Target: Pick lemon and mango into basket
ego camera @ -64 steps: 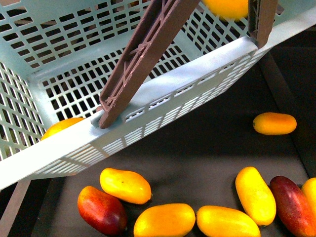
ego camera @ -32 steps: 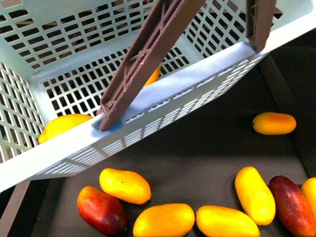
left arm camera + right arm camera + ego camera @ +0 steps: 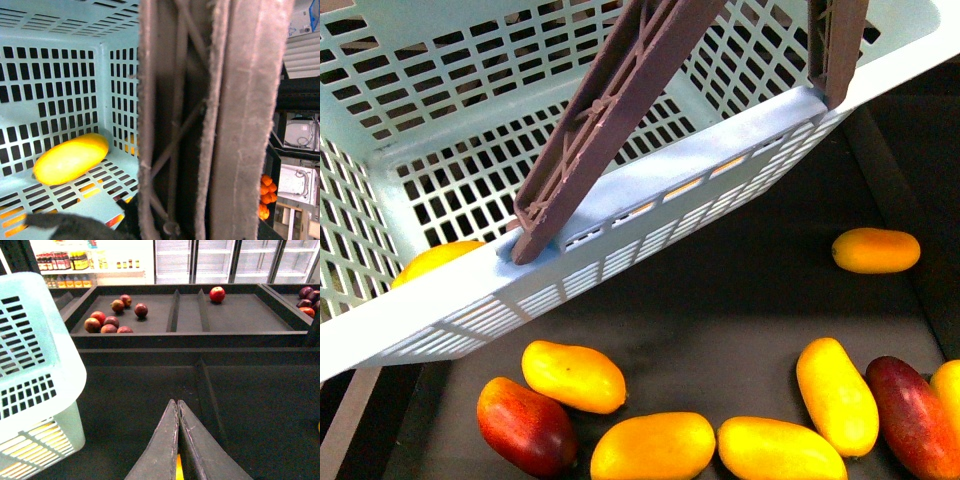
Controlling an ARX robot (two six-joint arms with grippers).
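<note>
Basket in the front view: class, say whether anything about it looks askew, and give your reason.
Yes. The basket is tilted, not level: its near rim runs diagonally, low at the left and high at the right, above the loose mangoes. One yellow mango inside lies at the low end.

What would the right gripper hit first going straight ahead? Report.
The right gripper would likely meet the dark shelf floor, then the far bin's front wall; depth unclear. The basket lies aside.
</note>
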